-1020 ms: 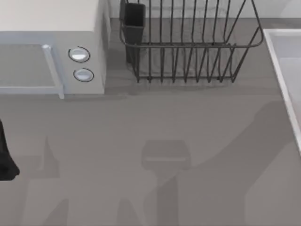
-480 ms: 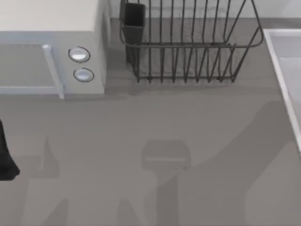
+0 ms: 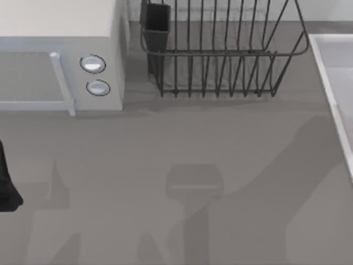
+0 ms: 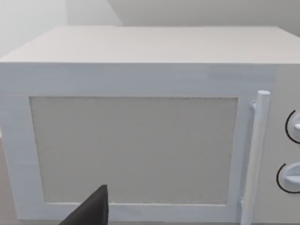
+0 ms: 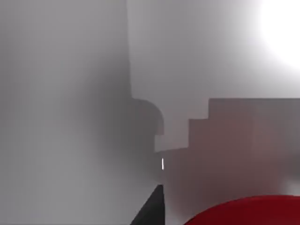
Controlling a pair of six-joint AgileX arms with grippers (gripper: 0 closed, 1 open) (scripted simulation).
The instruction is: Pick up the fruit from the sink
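The fruit (image 5: 248, 213), glossy and bright red, is held in my right gripper above the pale floor of the sink (image 5: 70, 93) in the right wrist view, very close below the camera and cut off by the picture's edge. A dark part of my right gripper (image 5: 152, 211) shows right beside it. In the top view the sink (image 3: 326, 66) is a pale-rimmed basin at the table's right edge, its inside mostly out of frame. My left gripper (image 3: 5, 187) sits parked at the table's left edge, in front of the microwave.
A white microwave (image 3: 60, 55) with two round knobs stands at the back left, its door (image 4: 136, 150) shut. A dark wire dish rack (image 3: 220, 49) stands at the back middle. Arm shadows fall across the grey tabletop (image 3: 165, 143).
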